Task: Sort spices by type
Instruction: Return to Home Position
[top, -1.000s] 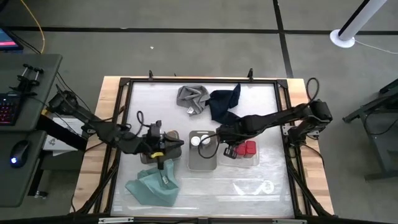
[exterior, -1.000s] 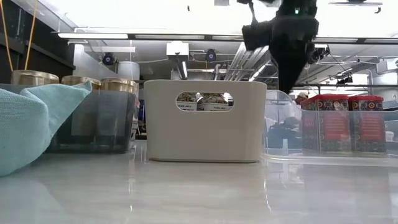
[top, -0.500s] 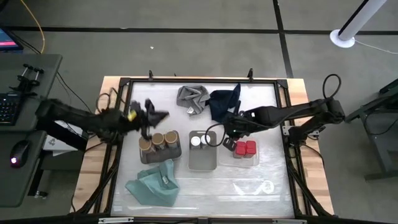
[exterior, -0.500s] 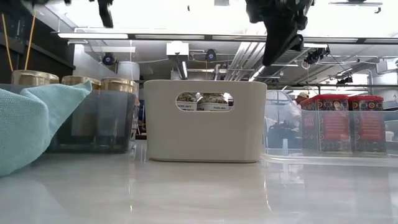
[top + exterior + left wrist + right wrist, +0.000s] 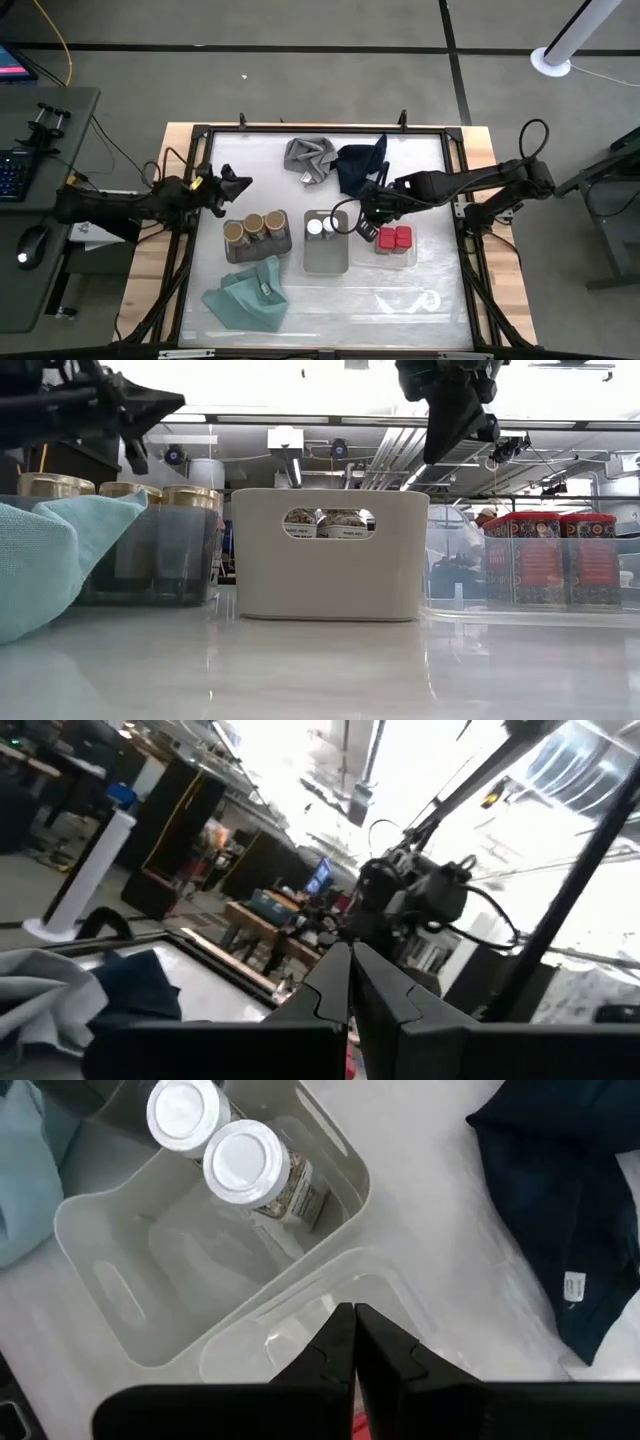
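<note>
Three tan-topped jars [image 5: 255,225] stand in a dark tray [image 5: 232,252]. Two white-topped jars [image 5: 321,226] stand at the far end of a white tray [image 5: 326,262]; the right wrist view shows them [image 5: 245,1160] upright. Two red squarish jars [image 5: 394,237] stand in a clear tray [image 5: 398,258]. My left gripper [image 5: 237,183] hovers shut, high above the table's left side, beyond the dark tray. My right gripper [image 5: 364,214] hovers shut between the white and clear trays, near their far ends, with nothing in it [image 5: 352,1315].
A grey cloth [image 5: 309,158] and a navy cloth [image 5: 359,165] lie crumpled near the far edge. A teal cloth [image 5: 244,294] lies near the front, leaning on the dark tray. A black frame [image 5: 300,130] rims the table. Bare tabletop [image 5: 400,300] lies at the near right.
My left gripper has come down from over the dark tray and swung toward the table's far left. My right gripper has lifted off the clear tray. The jars and trays have stayed put.
</note>
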### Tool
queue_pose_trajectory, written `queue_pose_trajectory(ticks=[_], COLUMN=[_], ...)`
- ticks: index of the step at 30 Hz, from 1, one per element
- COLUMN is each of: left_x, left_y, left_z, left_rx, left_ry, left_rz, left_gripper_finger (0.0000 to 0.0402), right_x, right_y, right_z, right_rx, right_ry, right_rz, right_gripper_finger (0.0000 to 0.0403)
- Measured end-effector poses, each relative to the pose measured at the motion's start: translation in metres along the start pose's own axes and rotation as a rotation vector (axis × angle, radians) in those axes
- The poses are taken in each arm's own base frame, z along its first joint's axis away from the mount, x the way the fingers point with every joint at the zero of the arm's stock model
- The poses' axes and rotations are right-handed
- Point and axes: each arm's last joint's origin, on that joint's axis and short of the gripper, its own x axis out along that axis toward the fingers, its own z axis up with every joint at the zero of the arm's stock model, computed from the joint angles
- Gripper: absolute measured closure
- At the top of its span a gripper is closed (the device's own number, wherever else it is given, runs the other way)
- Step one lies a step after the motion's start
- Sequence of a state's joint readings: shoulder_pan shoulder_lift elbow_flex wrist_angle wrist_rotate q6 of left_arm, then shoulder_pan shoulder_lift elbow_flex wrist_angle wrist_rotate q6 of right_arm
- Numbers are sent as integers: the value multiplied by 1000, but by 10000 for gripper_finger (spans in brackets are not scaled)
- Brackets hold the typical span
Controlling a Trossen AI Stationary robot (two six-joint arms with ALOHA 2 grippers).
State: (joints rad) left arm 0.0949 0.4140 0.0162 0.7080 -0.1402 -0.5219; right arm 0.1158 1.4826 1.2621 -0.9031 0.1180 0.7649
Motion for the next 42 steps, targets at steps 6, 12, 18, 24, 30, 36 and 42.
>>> queue_pose_trajectory(ticks=[6,12,18,24,30,36,42], left_x=[-9,-13,-14,-14,-14,-14,-14], left_y=[-1,-1,-2,-2,-2,-2,-2], left_z=[-6,-10,-10,-10,-11,-11,-11], left_rx=[8,14,-53,-135,-236,-237,-237], left_ry=[75,122,123,130,134,136,136], left_rz=[17,19,20,16,19,20,20], left_gripper_finger=[402,402,402,402,402,402,402], right_x=[-15,-63,-106,-125,-78,-35,-27], right_y=[0,1,-11,-27,-44,-85,-120], right_z=[-3,-24,-65,-89,-99,-88,-96], right_rx=[38,35,69,57,33,-11,-57], right_ry=[-16,-134,-206,-320,-401,-635,-725], right_rz=[58,133,73,52,342,462,506], right_gripper_finger=[403,403,403,403,403,403,403])
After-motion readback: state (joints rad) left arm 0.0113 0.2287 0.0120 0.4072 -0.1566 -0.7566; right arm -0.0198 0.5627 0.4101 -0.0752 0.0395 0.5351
